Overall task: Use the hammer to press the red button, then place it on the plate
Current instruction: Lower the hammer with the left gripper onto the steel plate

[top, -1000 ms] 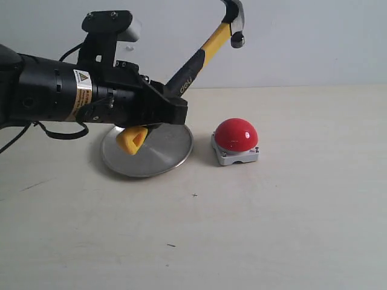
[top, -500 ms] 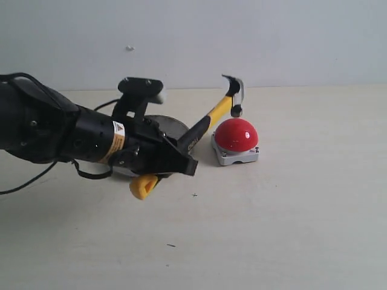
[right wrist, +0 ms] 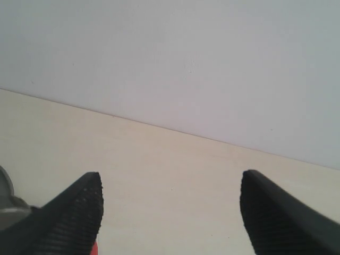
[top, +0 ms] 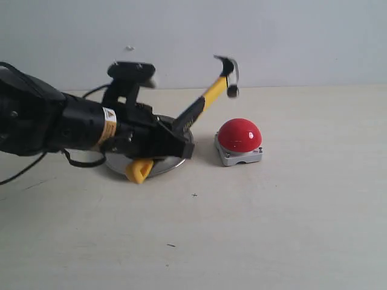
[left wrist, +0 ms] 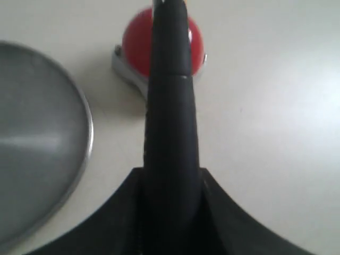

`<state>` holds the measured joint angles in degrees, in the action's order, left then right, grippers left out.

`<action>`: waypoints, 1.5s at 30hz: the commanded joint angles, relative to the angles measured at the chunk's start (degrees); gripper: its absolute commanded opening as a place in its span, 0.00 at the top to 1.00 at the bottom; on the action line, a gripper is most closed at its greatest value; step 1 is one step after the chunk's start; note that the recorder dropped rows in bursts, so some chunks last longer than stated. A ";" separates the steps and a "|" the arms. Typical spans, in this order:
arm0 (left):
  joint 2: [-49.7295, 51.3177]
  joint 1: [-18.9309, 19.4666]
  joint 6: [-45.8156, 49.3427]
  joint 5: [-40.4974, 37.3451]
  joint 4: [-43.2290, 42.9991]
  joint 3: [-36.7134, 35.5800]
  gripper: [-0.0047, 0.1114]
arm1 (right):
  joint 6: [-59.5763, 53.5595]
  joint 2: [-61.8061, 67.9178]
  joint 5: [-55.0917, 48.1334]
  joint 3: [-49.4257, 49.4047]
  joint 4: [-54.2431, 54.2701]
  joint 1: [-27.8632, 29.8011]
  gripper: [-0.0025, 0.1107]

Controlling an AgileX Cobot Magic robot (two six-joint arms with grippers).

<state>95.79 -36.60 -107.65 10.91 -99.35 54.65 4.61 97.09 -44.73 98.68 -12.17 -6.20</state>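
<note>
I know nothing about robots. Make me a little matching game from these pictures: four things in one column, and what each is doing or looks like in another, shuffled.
Things:
1. yellow-and-black claw hammer
2. glossy red dome button
3. round silver metal plate
4. right end effector

States:
A. open, holding nothing
B. mounted on a light-grey square base
C. gripped, tilted, head raised in the air
D. shallow, with a raised rim, nothing on its visible part

Pairs: 1-C, 2-B, 3-D, 4-A.
</note>
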 commanded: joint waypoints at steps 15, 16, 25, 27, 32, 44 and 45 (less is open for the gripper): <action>-15.76 0.90 0.80 -7.46 1.34 -7.39 0.96 | 0.12 -0.27 0.57 0.39 0.67 0.17 0.36; -15.76 1.67 0.66 -6.32 1.52 -7.68 0.96 | 0.12 -0.27 0.57 0.39 0.81 0.17 0.36; -13.17 21.20 2.13 25.09 6.91 -7.39 0.96 | 0.12 -0.27 0.34 0.39 1.39 0.17 0.36; -10.38 25.24 4.73 32.74 9.29 -7.39 0.96 | 0.01 -0.27 0.34 0.39 1.58 0.17 0.36; -1.31 29.48 11.09 45.67 18.24 -5.97 0.96 | 0.01 -0.27 0.34 0.39 1.58 0.17 0.36; 17.61 29.74 11.66 50.03 20.77 3.34 0.96 | 3.85 -2.35 12.29 -10.82 -0.63 0.17 0.98; 18.22 29.74 11.66 50.03 20.77 4.15 0.96 | 7.53 -4.19 17.85 -15.56 -3.32 0.17 0.98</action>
<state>114.13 -6.95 -98.08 56.99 -82.14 57.18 7.77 95.54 -34.78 88.68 -12.35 -6.20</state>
